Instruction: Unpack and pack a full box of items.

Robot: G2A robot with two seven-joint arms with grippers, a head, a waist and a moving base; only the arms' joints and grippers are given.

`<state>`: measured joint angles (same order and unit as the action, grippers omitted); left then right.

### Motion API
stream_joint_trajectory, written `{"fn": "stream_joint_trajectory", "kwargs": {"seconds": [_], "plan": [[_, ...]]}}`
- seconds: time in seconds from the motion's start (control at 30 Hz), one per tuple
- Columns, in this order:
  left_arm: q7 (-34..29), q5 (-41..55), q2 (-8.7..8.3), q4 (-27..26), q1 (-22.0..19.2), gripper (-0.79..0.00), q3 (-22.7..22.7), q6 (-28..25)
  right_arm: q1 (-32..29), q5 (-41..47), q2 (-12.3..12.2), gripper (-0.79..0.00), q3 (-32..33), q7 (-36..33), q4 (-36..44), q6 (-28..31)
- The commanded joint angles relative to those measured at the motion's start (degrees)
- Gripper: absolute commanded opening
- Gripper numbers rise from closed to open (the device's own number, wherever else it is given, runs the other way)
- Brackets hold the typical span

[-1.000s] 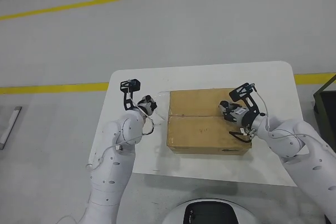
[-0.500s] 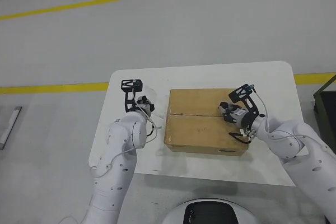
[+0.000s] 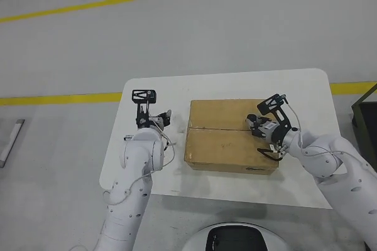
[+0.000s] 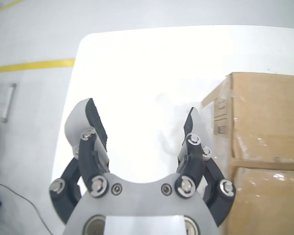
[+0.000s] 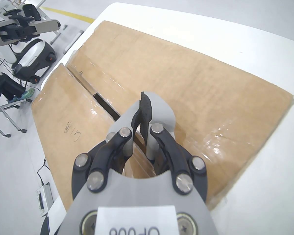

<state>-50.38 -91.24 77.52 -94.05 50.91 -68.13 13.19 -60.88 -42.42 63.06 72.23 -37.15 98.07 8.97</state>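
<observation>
Matt cardboard box [image 3: 229,135], glossy tape strips [image 5: 218,133], smooth white table [image 3: 239,85]

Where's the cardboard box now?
In the top view, the cardboard box sits on the white table, left tool beside it, right tool over its seam.

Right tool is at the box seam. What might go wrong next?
The shut right tool sits at the centre seam of the brown cardboard box; prying may tear a flap or shove the box across the white table. The open left tool hovers beside the box, not bracing it.
</observation>
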Motion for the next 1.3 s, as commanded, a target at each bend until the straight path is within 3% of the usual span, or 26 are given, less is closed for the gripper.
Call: {"fn": "stream_joint_trajectory", "kwargs": {"seconds": [0.0, 0.23, 0.63, 0.7, 1.0, 1.27], "plan": [[1.8, -8.0, -0.44, -0.4, 2.1, 0.000, 0.5, -1.9, 0.1, -0.1, 0.0, -0.785, 0.0, -0.1, -0.1, 0.1], [9.9, -19.5, -1.78, -4.1, 10.8, 0.000, 0.4, -9.8, 0.5, -0.1, 0.1, -0.785, -0.2, -0.2, -0.6, 0.2], [9.9, -19.5, -1.78, -4.1, 10.8, 0.000, 0.4, -9.8, 1.3, -0.1, 0.3, -0.785, -0.8, -0.5, -1.1, 0.4], [9.4, -12.3, -1.40, -4.4, 11.5, 0.000, -1.0, -8.6, 1.3, -0.1, 0.3, -0.785, -1.0, -0.5, -1.0, 0.4], [9.9, -8.6, -1.80, -1.3, 11.7, 0.000, -2.1, -21.4, 1.3, -0.3, 0.4, -0.785, -1.0, -0.8, -1.2, 0.4], [11.1, -7.8, -1.55, 3.2, 10.8, 0.000, -0.7, -23.9, 1.3, -0.2, 0.4, -0.785, -0.9, -0.8, -1.3, 0.2]]}}
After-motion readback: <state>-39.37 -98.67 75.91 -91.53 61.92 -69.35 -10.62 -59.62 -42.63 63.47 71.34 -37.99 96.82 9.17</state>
